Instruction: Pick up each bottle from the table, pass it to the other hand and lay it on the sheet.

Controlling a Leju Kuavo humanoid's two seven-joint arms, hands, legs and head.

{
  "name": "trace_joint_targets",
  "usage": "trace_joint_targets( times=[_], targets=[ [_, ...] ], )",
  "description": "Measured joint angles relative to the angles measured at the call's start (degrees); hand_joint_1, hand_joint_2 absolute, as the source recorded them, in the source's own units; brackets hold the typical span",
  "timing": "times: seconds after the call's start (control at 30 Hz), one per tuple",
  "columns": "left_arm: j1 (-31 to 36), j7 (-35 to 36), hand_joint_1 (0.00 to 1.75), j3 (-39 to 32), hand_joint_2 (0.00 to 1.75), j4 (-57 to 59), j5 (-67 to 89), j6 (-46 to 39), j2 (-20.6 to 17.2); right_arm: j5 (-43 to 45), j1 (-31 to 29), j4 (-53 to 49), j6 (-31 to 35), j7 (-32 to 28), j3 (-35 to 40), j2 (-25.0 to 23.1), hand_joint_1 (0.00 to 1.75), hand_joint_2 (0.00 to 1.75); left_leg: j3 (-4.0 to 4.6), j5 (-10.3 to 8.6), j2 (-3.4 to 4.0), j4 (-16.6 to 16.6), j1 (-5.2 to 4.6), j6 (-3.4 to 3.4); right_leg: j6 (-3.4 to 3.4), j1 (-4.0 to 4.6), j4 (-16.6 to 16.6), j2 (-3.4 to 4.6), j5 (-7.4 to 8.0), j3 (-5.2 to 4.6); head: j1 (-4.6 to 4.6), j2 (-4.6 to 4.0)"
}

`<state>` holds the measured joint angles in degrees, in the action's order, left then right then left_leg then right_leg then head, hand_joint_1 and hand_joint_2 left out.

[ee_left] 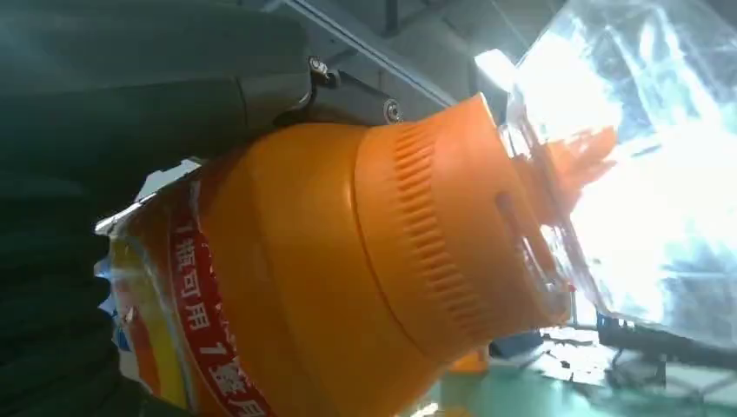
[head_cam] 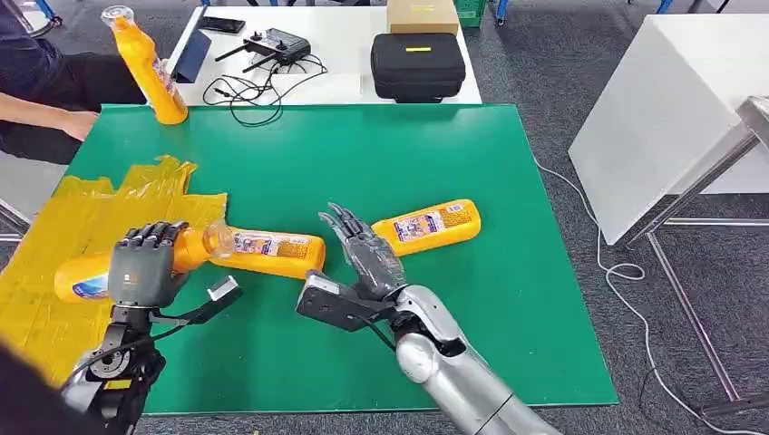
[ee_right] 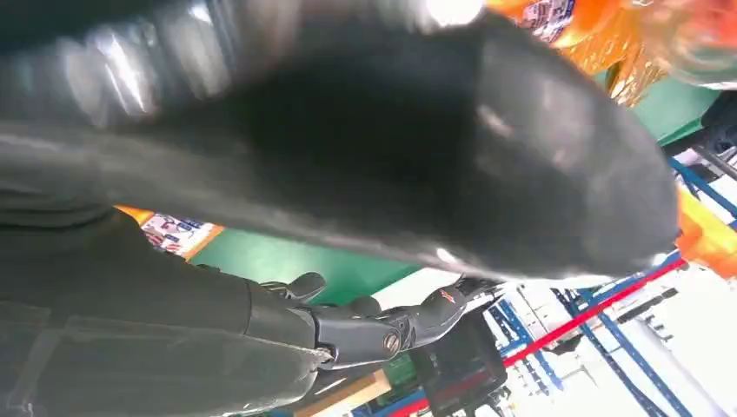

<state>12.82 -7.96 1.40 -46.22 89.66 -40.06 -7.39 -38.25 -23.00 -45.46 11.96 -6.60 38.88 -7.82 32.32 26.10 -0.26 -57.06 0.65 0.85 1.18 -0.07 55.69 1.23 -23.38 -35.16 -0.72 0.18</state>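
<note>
Sheet point(head_cam: 54, 272), crinkled and yellow, lies at the 9 o'clock edge of the green counter point(head_cam: 408, 163). Above it the left robot hand point(head_cam: 143, 265) grips a bottle point(head_cam: 77, 279) held level, its orange body sticking out toward 9 o'clock; the fingers wrap over the top and hide its middle. The left wrist view shows what the head view cannot: that bottle's ribbed orange shoulder point(ee_left: 417, 234), red label lettering and a clear cap, very close to the lens, with the fingers themselves hard to make out. A second bottle point(head_cam: 267, 252) lies on its side near the counter's centre, its clear cap pointing toward 9 o'clock, close to the left robot hand. The right robot hand point(head_cam: 363, 249) is open, fingers spread and extended toward 11 o'clock, holding nothing; it sits between the second bottle and a third bottle point(head_cam: 426, 225) lying on its side toward 2 o'clock. In the right wrist view a dark, blurred thumb covers most of the frame. A fourth bottle point(head_cam: 150, 68) stands tilted at the counter's 11 o'clock corner, beside a seated person's hand point(head_cam: 80, 122).
</note>
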Motion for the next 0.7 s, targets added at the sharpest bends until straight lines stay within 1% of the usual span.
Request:
trace_joint_targets(
  times=[0.07,0.1,0.13,0.17,0.2,0.23,0.27,0.43,0.5,0.6,0.7],
  targets=[
    [0.0,0.2,1.75,0.2,1.75,0.1,0.0,0.0,0.0,0.0,0.0,0.0,0.0,0.0,0.0,0.0,0.00,0.00,0.00,0.00,0.00,0.0,0.00,0.00,0.00,0.00,0.0,0.00,0.00,0.00,0.00,0.00],
    [0.0,1.4,1.75,1.7,1.75,1.1,0.0,0.0,-0.4,0.2,-0.2,0.1,-0.1,0.0,0.1,0.0,0.00,0.00,0.00,0.00,0.00,0.0,0.00,0.00,0.00,0.00,0.0,0.00,0.00,0.00,0.00,0.00],
    [0.0,3.5,1.75,4.6,1.75,3.2,0.0,0.0,-1.0,0.5,-0.4,0.2,0.2,0.1,0.4,0.1,0.00,0.00,0.01,0.00,0.00,0.0,0.00,0.00,0.00,0.00,0.0,0.00,0.00,0.00,0.00,0.00],
    [-0.1,3.2,1.75,5.9,1.75,4.5,0.0,0.0,-1.6,0.8,-0.5,0.3,0.2,0.2,0.9,0.1,0.00,0.00,0.01,0.00,0.00,0.0,0.00,0.00,0.00,0.00,0.0,0.00,0.00,0.00,0.00,0.00],
    [-0.1,2.2,1.36,6.4,1.75,6.8,0.0,0.0,-2.9,1.7,-0.5,0.3,0.0,0.1,1.3,0.4,0.00,0.00,-0.01,0.01,0.01,0.0,0.00,0.00,0.00,0.00,0.0,0.01,0.00,-0.02,-0.02,0.00],
    [0.0,2.3,0.00,6.5,1.75,7.7,-0.3,0.1,-3.3,1.9,-0.6,0.3,0.0,0.1,1.6,0.5,0.00,0.00,-0.01,0.01,0.01,0.0,0.01,0.00,-0.01,0.01,0.0,0.01,-0.01,-0.02,0.00,0.00],
    [0.0,2.9,0.00,7.1,0.00,8.5,-0.9,0.1,-3.7,2.0,-0.6,0.3,0.1,0.1,1.8,0.6,0.00,0.00,-0.01,0.01,0.01,0.0,0.01,0.00,-0.01,0.01,0.0,0.01,-0.01,-0.02,0.00,0.00],
    [0.9,4.6,0.00,10.3,0.00,14.2,-1.6,0.5,-4.8,1.5,-0.5,0.3,0.0,0.0,2.8,0.8,0.00,0.00,-0.01,0.00,0.01,0.0,0.01,-0.01,-0.01,0.01,0.0,0.01,-0.01,-0.01,0.02,0.00],
    [2.1,3.8,0.00,10.7,0.00,17.1,-1.6,-0.2,-4.9,1.3,-0.4,0.3,-0.4,0.2,2.8,0.8,0.00,0.00,-0.02,0.00,-0.04,0.0,0.00,0.00,-0.01,0.00,0.0,-0.02,-0.01,0.01,0.02,0.00],
    [4.3,1.3,0.00,10.9,0.00,21.5,-1.4,-0.2,-5.1,0.5,-0.3,0.2,-0.7,0.8,2.9,0.9,0.00,0.00,-0.08,-0.01,-0.28,0.0,0.00,0.00,-0.01,0.00,0.0,-0.30,-0.02,0.17,0.00,0.00],
    [5.8,0.9,0.00,11.0,0.00,24.2,-1.4,-0.2,-5.2,0.5,-0.3,0.1,-0.7,1.0,2.9,0.9,0.00,0.00,-0.23,-0.01,-0.33,0.0,0.00,0.00,-0.02,0.00,0.0,-0.36,-0.03,0.33,0.00,0.00]
  ],
)
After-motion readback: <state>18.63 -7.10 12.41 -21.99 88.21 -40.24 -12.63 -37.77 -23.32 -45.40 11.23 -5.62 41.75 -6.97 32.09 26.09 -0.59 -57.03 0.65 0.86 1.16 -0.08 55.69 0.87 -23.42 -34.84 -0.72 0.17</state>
